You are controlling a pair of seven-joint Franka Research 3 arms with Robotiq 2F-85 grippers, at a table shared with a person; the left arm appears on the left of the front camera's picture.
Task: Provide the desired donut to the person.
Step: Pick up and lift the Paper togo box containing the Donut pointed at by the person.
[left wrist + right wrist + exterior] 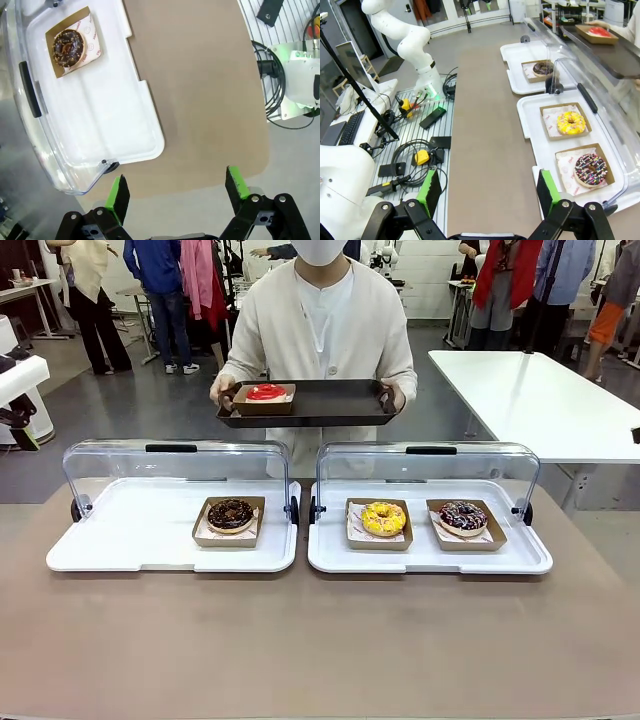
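The person point(320, 330) in a cream cardigan stands at the far side holding a dark tray point(330, 405) with a red donut point(266, 392) in a brown box. A chocolate donut point(231, 515) point(69, 42) sits in the left white case point(110, 540). In the right case point(420, 558) lie a yellow donut point(383, 518) point(570, 122) and a dark sprinkled donut point(462, 516) point(590, 169). My left gripper point(175, 192) hangs open above the table's edge, well away from the chocolate donut. My right gripper point(487, 192) is open too, high over the table's near side.
Both cases have clear lids point(180, 465) standing raised at the back. The brown table point(320, 640) is bare in front of them. A white table point(540, 400) stands at the right. Cables and devices point(415, 150) lie on a slatted bench beside the left arm's base point(415, 40).
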